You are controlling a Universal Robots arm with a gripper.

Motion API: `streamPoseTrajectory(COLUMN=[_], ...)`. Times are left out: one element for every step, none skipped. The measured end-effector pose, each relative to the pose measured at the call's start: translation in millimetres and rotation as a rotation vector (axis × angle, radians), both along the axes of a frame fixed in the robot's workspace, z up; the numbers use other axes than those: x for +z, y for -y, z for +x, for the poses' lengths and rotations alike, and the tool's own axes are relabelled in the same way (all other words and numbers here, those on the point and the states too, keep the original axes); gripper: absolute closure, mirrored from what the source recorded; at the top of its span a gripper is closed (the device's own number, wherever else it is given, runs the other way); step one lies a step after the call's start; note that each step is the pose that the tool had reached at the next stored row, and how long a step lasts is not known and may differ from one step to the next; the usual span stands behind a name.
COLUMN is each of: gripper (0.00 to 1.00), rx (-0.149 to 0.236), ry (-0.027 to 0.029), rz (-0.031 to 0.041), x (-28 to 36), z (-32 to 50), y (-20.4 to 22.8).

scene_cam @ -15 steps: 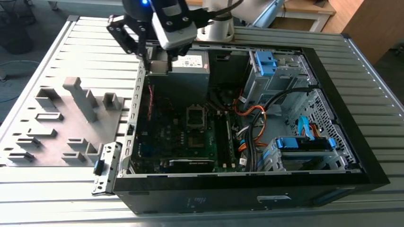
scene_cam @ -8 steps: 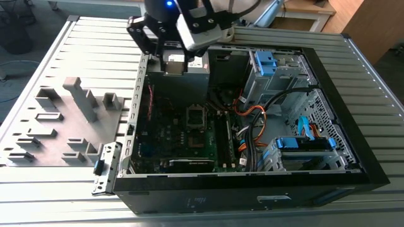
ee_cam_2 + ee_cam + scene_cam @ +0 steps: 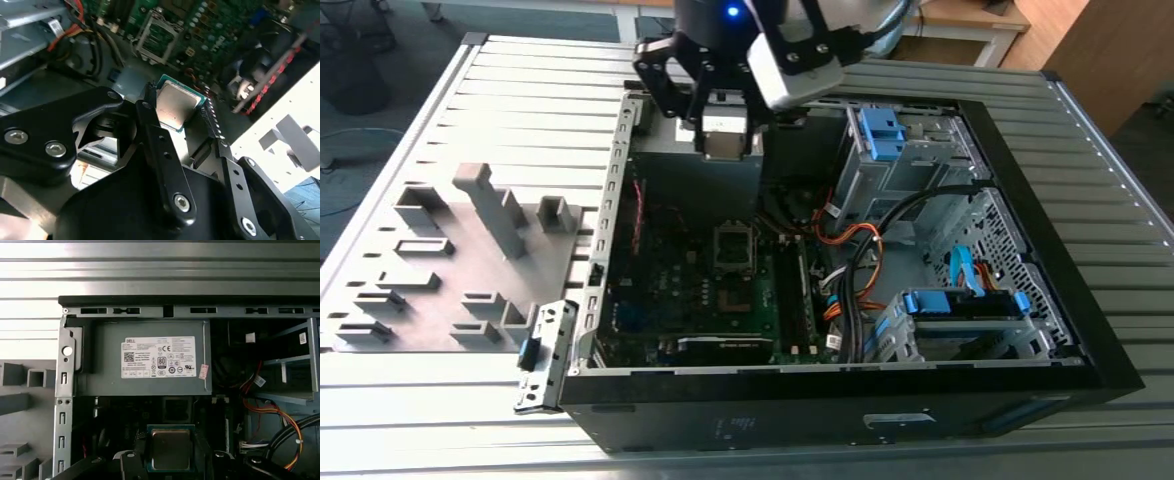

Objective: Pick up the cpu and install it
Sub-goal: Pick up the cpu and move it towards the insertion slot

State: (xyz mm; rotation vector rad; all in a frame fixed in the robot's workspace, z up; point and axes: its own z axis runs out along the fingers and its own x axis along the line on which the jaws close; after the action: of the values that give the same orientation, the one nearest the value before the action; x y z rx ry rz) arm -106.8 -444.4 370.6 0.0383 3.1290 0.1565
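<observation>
I see the cpu point(image 3: 171, 449) clamped between my jaws, raised over the open computer case point(image 3: 827, 420). The gray power supply point(image 3: 150, 360) lies just beyond the jaws, and the empty socket point(image 3: 731, 243) sits apart from them, down on the motherboard.

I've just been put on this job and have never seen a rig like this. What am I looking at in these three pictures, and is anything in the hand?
One robot arm works over an open computer case lying on a slatted metal table. The exterior view watches from off the arm; both wrist views ride on the arm. The black two-fingered hand hangs over the case's upper edge in the exterior view. It is shut on the cpu, the small silvery square seen between its fingers in both wrist views. Beyond it, the first wrist view shows the gray power supply. The silver-framed socket sits mid-board. A gray holder block lies on the exterior view's left.
</observation>
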Motion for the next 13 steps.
streamPoseTrajectory(gripper=[0.53,0.53,0.53,0.53,0.53,0.53,0.53,0.53,0.53,0.53,0.53,0.53,0.53], rx=[0.0,0.0,0.0,0.0,0.0,0.0,0.0,0.0,0.0,0.0,0.0,0.0,0.0], ry=[0.0,0.0,0.0,0.0,-0.0001,-0.0001,-0.0001,0.0,0.0,0.0,-0.0001,0.0,0.0], rz=[0.0,-0.0001,-0.0001,0.0,-0.0001,-0.0001,0.0,0.0,0.0,-0.0001,0.0,0.0,0.0], x=[0.0,0.0,0.0,0.0,0.0,0.0,0.0,0.0,0.0,0.0,0.0,0.0,0.0], z=[3.7,7.2,10.7,14.2,17.7,20.8,23.7,26.5,29.0,30.8,32.1,32.7,32.8], y=[0.1,0.2,0.3,0.3,0.4,0.4,0.5,0.6,0.6,0.6,0.6,0.7,0.6])
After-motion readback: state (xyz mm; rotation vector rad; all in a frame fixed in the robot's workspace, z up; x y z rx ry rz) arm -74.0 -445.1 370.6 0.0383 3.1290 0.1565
